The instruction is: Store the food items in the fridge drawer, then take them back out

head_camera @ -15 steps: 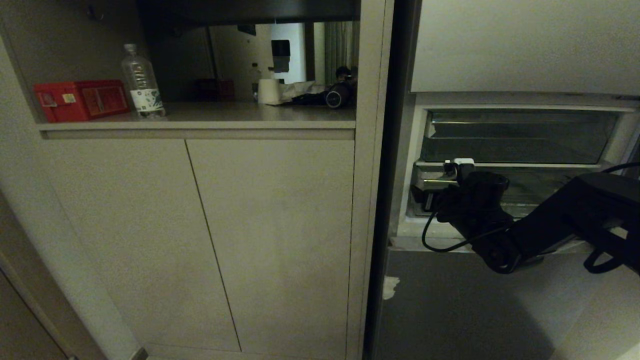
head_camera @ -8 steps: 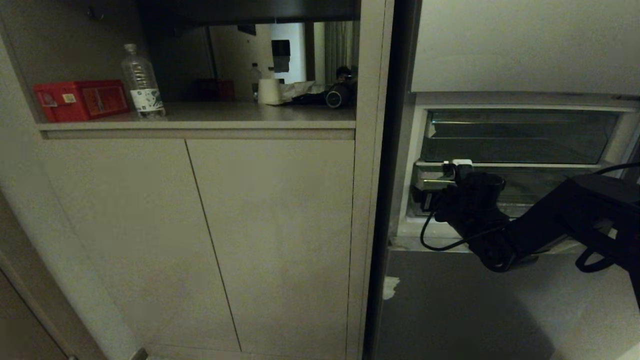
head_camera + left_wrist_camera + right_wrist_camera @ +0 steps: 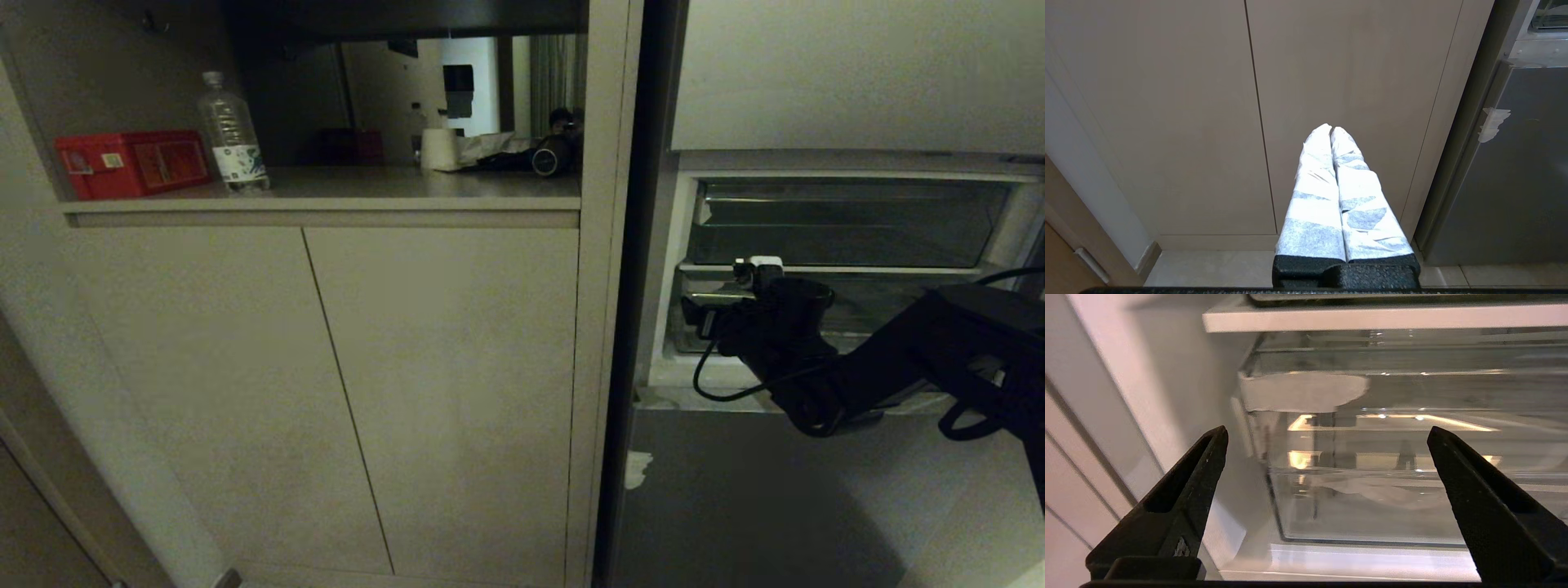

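Note:
The fridge stands open at the right of the head view, and the clear fridge drawer (image 3: pixel 882 314) (image 3: pixel 1372 498) sits low in it under a white shelf edge (image 3: pixel 1372 316). My right gripper (image 3: pixel 695 318) (image 3: pixel 1327 430) is open at the drawer's left front corner. Its black fingers (image 3: pixel 1188 490) are spread wide with nothing between them and stand just short of the clear front wall. My left gripper (image 3: pixel 1331 128) is shut and empty, parked low and facing the cabinet doors. The food items are out of view.
A second clear bin (image 3: pixel 849 220) sits above the shelf edge. The fridge's white side wall (image 3: pixel 1147 396) is close beside the right gripper. A grey lower fridge door (image 3: pixel 775 506) is shut below. The cabinet shelf at left holds a red box (image 3: pixel 131 163), a bottle (image 3: pixel 233 135) and a paper roll (image 3: pixel 441 149).
Almost nothing has changed. The right arm has edged very slightly at the drawer's left front and its gripper stays open. The left arm has not moved.

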Tool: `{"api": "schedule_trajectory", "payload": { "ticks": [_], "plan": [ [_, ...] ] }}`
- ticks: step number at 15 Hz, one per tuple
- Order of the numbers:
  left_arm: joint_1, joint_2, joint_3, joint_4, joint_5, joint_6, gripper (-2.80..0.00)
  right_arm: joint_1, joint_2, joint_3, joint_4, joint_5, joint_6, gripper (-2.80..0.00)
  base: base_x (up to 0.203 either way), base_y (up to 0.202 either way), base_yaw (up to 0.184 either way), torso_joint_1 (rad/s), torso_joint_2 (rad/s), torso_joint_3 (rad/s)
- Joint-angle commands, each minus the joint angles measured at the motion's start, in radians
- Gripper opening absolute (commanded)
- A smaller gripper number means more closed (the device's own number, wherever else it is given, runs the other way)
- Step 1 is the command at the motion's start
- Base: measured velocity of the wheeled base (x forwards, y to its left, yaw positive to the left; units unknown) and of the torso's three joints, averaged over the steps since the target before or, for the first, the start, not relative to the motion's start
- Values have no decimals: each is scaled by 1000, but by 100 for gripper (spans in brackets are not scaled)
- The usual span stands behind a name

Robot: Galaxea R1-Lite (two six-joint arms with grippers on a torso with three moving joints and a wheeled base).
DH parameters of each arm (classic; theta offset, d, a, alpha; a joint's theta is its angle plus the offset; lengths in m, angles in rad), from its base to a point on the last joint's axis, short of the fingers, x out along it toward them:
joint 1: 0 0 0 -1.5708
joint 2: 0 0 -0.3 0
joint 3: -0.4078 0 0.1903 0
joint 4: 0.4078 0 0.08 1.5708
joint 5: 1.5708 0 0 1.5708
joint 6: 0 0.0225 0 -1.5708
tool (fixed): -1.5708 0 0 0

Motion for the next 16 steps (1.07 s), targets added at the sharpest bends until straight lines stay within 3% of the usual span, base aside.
{"api": "schedule_trajectory", "payload": {
  "ticks": [1,16],
  "plan": [
    [0,2,0,0,0,0,-280,-2,10,-8,-6,0,0,0,0,0,0,0,0,0],
    [0,1,0,0,0,0,-280,-1,64,-93,11,1,1,0,0,0,0,0,0,0]
  ]
}}
